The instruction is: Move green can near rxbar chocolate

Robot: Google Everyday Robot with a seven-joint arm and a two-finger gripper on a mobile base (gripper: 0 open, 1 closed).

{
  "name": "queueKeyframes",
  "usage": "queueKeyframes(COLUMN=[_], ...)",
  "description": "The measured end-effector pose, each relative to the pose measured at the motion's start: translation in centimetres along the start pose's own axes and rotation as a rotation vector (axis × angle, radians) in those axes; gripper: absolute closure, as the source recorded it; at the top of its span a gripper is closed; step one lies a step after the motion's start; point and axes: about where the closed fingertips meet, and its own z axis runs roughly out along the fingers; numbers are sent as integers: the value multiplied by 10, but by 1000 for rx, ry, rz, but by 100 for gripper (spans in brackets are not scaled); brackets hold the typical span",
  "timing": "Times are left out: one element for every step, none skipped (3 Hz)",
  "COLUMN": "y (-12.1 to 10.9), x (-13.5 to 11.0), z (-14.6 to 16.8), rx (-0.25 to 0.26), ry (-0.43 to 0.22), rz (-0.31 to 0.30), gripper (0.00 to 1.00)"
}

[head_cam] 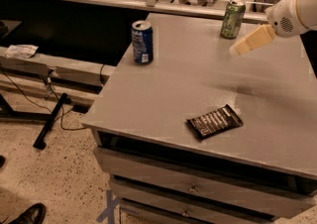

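The green can (pixel 233 19) stands upright at the far edge of the grey table (pixel 163 94), right of centre. The rxbar chocolate (pixel 214 121), in a dark wrapper with pale print, lies flat near the table's front edge. My gripper (pixel 238 48) hangs above the table on a white arm (pixel 295 12) that comes in from the right. It is just right of and slightly in front of the green can, apart from it. It holds nothing that I can see.
A blue can (pixel 142 42) stands upright near the table's left edge. Drawers (pixel 193 188) sit under the table front. A low bench (pixel 34 62) with cables is on the left, and a shoe (pixel 29 214) is on the floor at the bottom left.
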Motion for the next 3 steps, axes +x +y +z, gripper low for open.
queueKeyframes(y=[-46, -103, -129], x=[-2, -7, -12], z=[41, 87, 113], rx=[94, 208, 260], ry=[-89, -186, -225], rz=[104, 208, 252], gripper=[0, 0, 0])
